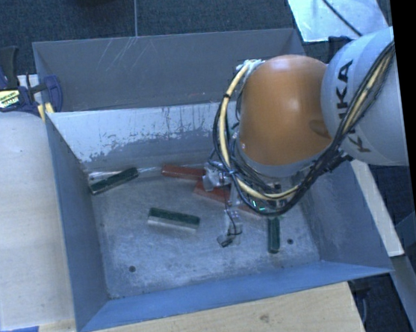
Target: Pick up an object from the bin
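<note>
Evidently the gripper (231, 231) hangs low over the floor of the grey bin (81, 237), a little toward 4 o'clock from the bin's centre, under the arm's orange cover (284, 111). Whether it is released or clenched I cannot tell, and nothing can be made out in its grasp. Nearest to it are a short dark green stick (274, 234) just beside it at 3 o'clock, lying roughly on the 12-to-6 line, and a flat dark green bar (173, 218) near it at 9 o'clock. A red-brown piece (186, 173) lies at about 11 o'clock, partly under the wrist, and a dark-handled tool (116, 180) sits well apart at 10 o'clock near the back wall. To do the pick well, I would choose one of the two near pieces, centre over its middle, turn the wrist to close across its narrow width, and lower until it meets the floor before closing, since both lie flat.
</note>
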Robot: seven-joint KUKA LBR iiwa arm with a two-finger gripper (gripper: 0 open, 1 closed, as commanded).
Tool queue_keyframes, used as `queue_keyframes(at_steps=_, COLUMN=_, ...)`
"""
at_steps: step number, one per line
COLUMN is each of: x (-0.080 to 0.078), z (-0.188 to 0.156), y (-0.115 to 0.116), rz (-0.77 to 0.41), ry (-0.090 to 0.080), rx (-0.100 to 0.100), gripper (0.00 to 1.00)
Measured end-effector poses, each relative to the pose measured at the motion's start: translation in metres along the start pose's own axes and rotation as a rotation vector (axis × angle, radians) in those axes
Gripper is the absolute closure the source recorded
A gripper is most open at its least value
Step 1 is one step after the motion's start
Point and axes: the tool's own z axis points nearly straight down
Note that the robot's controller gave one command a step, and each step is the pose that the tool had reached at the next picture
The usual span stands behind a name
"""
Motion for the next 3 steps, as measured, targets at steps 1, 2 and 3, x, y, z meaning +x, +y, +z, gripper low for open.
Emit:
queue_keyframes(at_steps=1, x=-0.022, z=0.124, y=0.016, rz=0.022, ry=0.000, rx=0.000, gripper=0.00)
queue_keyframes(at_steps=2, x=-0.024, z=0.119, y=0.016, rz=0.026, ry=-0.008, rx=-0.001, gripper=1.00)
queue_keyframes(at_steps=3, x=-0.016, z=-0.052, y=0.020, rz=-0.018, ry=-0.017, rx=-0.001, gripper=1.00)
